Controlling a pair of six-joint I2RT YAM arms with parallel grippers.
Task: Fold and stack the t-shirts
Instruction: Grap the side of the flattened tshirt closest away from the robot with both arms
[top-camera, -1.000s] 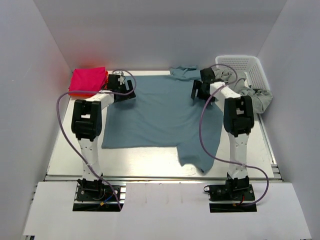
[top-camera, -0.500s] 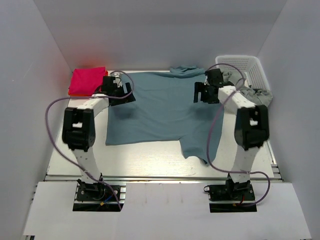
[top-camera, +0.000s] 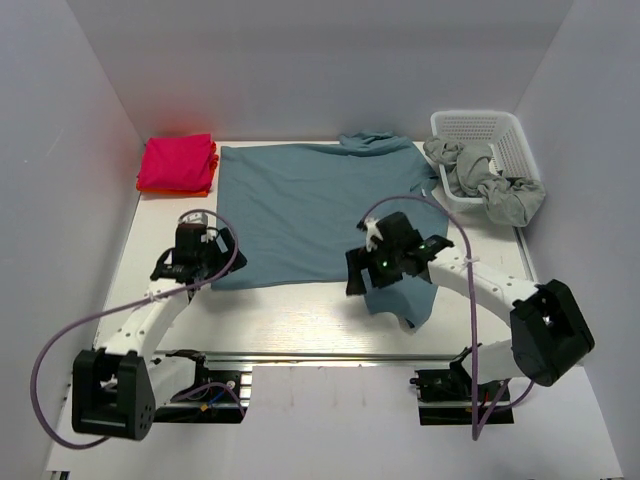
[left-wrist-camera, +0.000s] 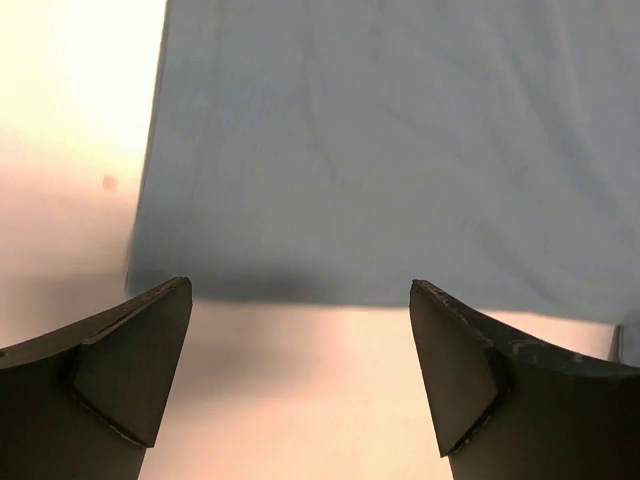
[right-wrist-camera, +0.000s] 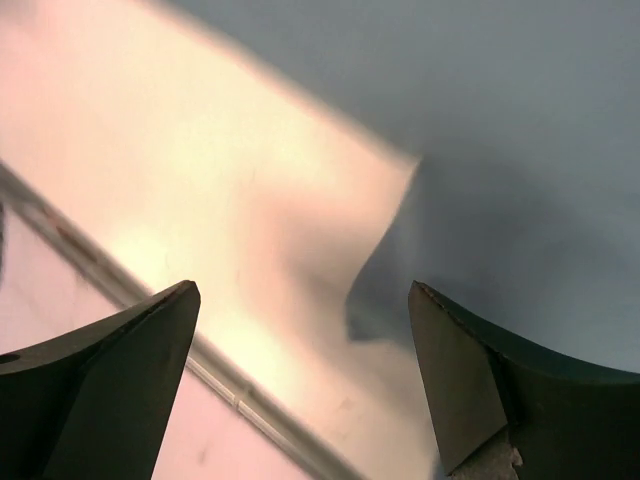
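A dusty teal-blue t-shirt (top-camera: 310, 205) lies spread flat across the middle of the table, collar toward the basket on the right. One sleeve (top-camera: 400, 300) hangs toward the near right. My left gripper (top-camera: 205, 260) is open and empty just above the shirt's near-left corner. In the left wrist view (left-wrist-camera: 300, 285) the near edge runs between the fingertips. My right gripper (top-camera: 365, 272) is open and empty at the near sleeve. In the right wrist view (right-wrist-camera: 305, 285) the teal cloth (right-wrist-camera: 520, 150) lies by the right fingertip. A folded pink shirt (top-camera: 177, 160) lies on an orange one (top-camera: 175, 189) at the far left.
A white lattice basket (top-camera: 500, 130) stands at the far right with grey shirts (top-camera: 495, 185) spilling over its near rim. White walls close in the table on three sides. The table's metal front edge (right-wrist-camera: 120, 290) shows in the right wrist view.
Both arms have pulled back from the shirt's far edge to its near edge. The teal shirt now lies released and flat.
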